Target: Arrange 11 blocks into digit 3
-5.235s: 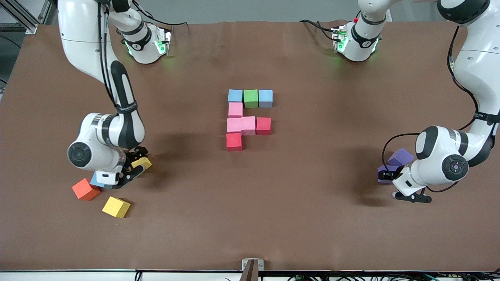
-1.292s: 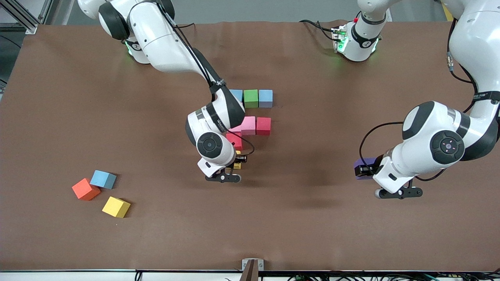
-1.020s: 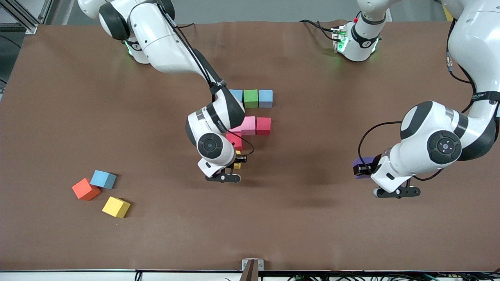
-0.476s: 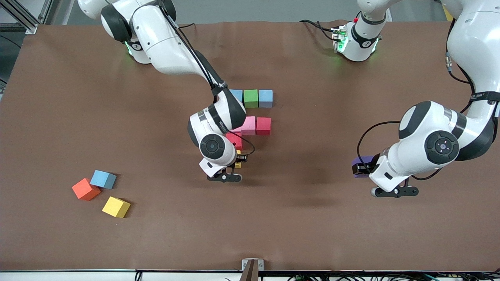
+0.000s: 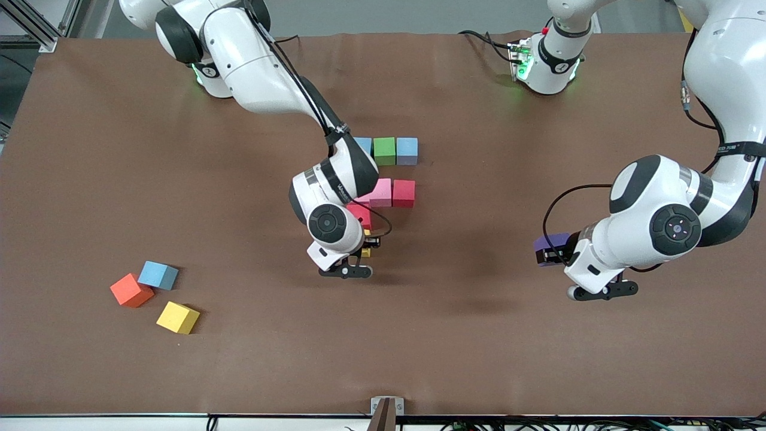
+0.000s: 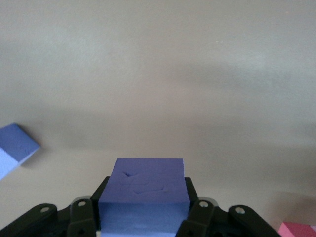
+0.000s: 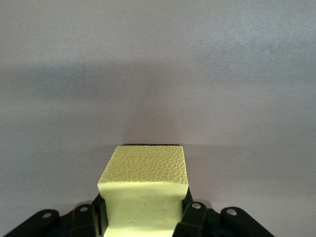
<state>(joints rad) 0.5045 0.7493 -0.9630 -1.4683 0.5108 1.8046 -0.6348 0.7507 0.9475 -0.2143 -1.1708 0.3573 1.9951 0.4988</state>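
Right tool (image 5: 363, 250): mine, clamped on a yellow cube (image 7: 145, 185), low over the surface (image 5: 108, 179) at frame centre, just below the red cube (image 5: 359, 214).
Left tool (image 5: 553, 251): mine, gripping a purple cube (image 6: 145, 190), up over bare surface at right of frame.
Digit so far: light blue (image 5: 363, 144), green (image 5: 384, 150) and light blue (image 5: 407, 150) cubes in a row above centre; pink (image 5: 380, 192) and red (image 5: 404, 193) cubes below them.
Loose cubes: orange (image 5: 131, 290), blue (image 5: 158, 275), yellow (image 5: 178, 317), lower left of frame.
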